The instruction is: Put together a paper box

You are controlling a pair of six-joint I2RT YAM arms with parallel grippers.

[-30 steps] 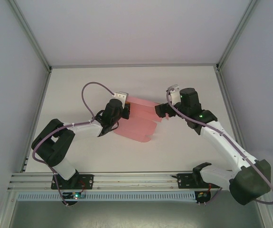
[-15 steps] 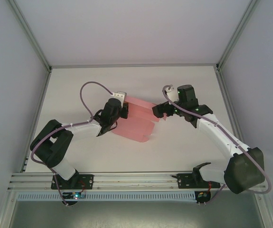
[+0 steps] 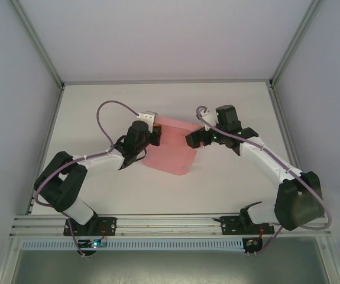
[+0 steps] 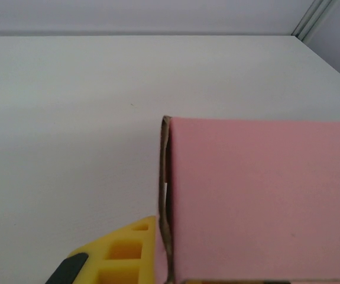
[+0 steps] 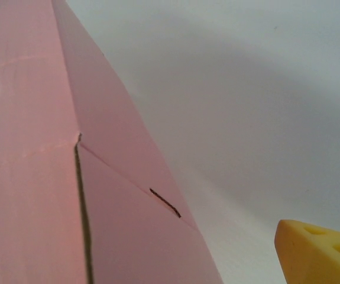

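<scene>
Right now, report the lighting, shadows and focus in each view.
Top view: even, diffuse light, no glare, everything sharp; the box throws hardly any shadow on the table. Left wrist: box edge crisp, left finger a little soft at the bottom. Right wrist: a broad soft shadow lies on the table beside the box, right finger blurred in the corner.

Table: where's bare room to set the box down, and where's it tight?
Free: the table strip between paper box and back wall, and the near strip before the rail. Crowded: centre, left gripper and right gripper flanking the box.
</scene>
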